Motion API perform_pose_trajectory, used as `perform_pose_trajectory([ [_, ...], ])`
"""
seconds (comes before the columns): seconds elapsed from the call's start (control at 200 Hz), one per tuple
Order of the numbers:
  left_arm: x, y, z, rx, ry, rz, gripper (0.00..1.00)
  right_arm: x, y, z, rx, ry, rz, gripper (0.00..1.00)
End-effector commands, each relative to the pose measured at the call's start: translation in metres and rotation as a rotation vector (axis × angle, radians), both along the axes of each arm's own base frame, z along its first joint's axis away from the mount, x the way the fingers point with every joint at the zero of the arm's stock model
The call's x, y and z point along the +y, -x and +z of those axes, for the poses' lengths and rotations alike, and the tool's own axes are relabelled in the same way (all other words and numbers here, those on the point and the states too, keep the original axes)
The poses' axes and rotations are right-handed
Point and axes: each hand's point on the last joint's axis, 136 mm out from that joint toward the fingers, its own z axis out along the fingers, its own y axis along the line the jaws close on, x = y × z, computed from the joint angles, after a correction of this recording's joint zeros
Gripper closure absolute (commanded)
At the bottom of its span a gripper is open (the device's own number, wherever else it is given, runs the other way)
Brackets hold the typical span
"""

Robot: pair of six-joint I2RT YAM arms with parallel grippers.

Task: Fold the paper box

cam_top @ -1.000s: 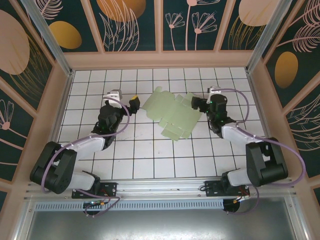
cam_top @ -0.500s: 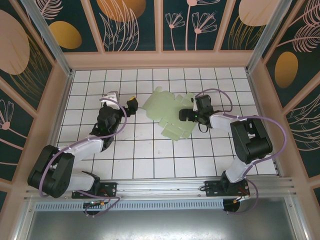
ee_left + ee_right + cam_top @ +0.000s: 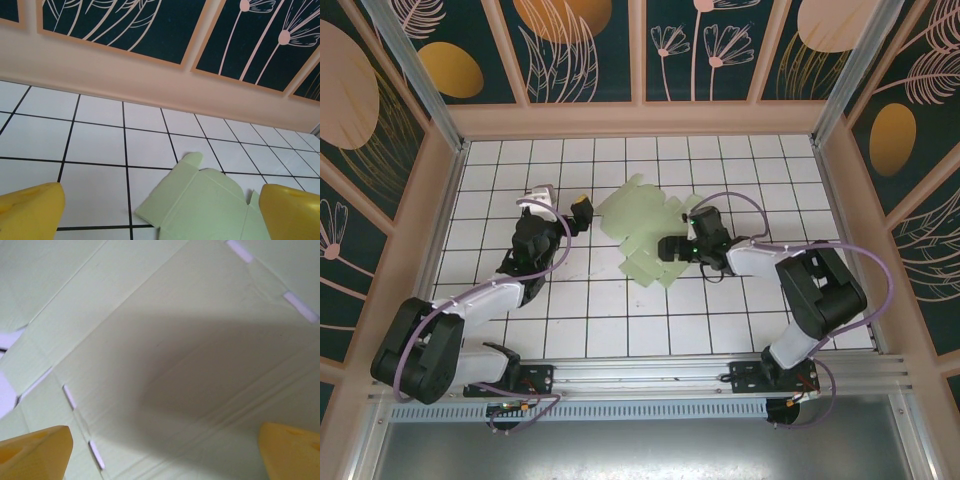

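Box (image 3: 632, 222) is lying flat, unfolded, on table (image 3: 620, 320). No fold looks made; all folding appears left to do. Right gripper (image 3: 672, 247) is hanging close over the box's near-right part, jaws wide, empty. Left gripper (image 3: 582, 210) is sitting just left of the box, wide, empty.

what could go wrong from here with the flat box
1. The right hand sits open, low over the paper box, which lies flat and loose on the tiled floor; pressing may just slide the thin card rather than crease it.
2. The left hand is open at the card's left edge, not gripping it, so nothing pins the sheet.
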Motion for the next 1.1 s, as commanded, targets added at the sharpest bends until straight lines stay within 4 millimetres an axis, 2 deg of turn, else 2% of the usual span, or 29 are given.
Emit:
perform_pose_trajectory([
  [0.0, 0.002, 0.004, -0.002, 0.006, -0.006, 0.001, 0.01, 0.023, 0.013, -0.001, -0.001, -0.01, 0.031, 0.04],
  [0.085, 0.003, 0.005, -0.003, 0.023, 0.016, 0.007, 0.01, 0.048, 0.018, -0.001, -0.021, -0.015, 0.094, 0.04],
  [0.2, 0.019, 0.003, -0.011, 0.114, 0.083, 0.121, 0.01, 0.079, 0.02, 0.011, -0.088, 0.002, 0.18, 0.03],
  [0.315, 0.02, 0.004, -0.016, 0.164, 0.068, 0.128, 0.01, 0.082, 0.012, 0.029, -0.169, 0.036, 0.192, 0.03],
  [0.485, 0.0, 0.001, -0.018, 0.204, 0.097, 0.036, 0.01, 0.059, -0.009, 0.061, -0.261, 0.01, 0.118, 0.03],
  [0.606, -0.022, -0.018, -0.025, 0.289, 0.13, -0.02, 0.02, 0.034, -0.024, 0.076, -0.293, -0.048, 0.021, 0.04],
  [0.706, -0.045, -0.035, -0.037, 0.363, 0.158, -0.079, 0.08, 0.01, -0.029, 0.08, -0.289, -0.1, -0.069, 0.04],
  [0.771, -0.057, -0.046, -0.052, 0.423, 0.162, -0.104, 0.13, -0.008, -0.031, 0.081, -0.289, -0.125, -0.131, 0.03],
  [0.821, -0.065, -0.053, -0.064, 0.468, 0.158, -0.122, 0.18, -0.013, -0.026, 0.079, -0.285, -0.137, -0.148, 0.01],
  [0.836, -0.068, -0.055, -0.068, 0.482, 0.156, -0.129, 0.18, -0.023, -0.03, 0.08, -0.286, -0.138, -0.179, 0.01],
  [0.876, -0.074, -0.06, -0.074, 0.508, 0.151, -0.145, 0.21, -0.034, -0.03, 0.079, -0.282, -0.143, -0.206, 0.01],
  [0.886, -0.074, -0.059, -0.088, 0.542, 0.138, -0.145, 0.22, -0.036, -0.03, 0.078, -0.279, -0.144, -0.214, 0.01],
  [0.901, -0.078, -0.065, -0.087, 0.542, 0.138, -0.153, 0.22, -0.04, -0.03, 0.078, -0.278, -0.145, -0.227, 0.01],
  [1.021, -0.09, -0.077, -0.12, 0.637, 0.081, -0.187, 0.33, -0.063, -0.03, 0.077, -0.267, -0.159, -0.297, 0.01],
  [1.091, -0.101, -0.081, -0.131, 0.658, 0.048, -0.251, 0.4, -0.076, -0.031, 0.077, -0.277, -0.164, -0.334, 0.01],
])
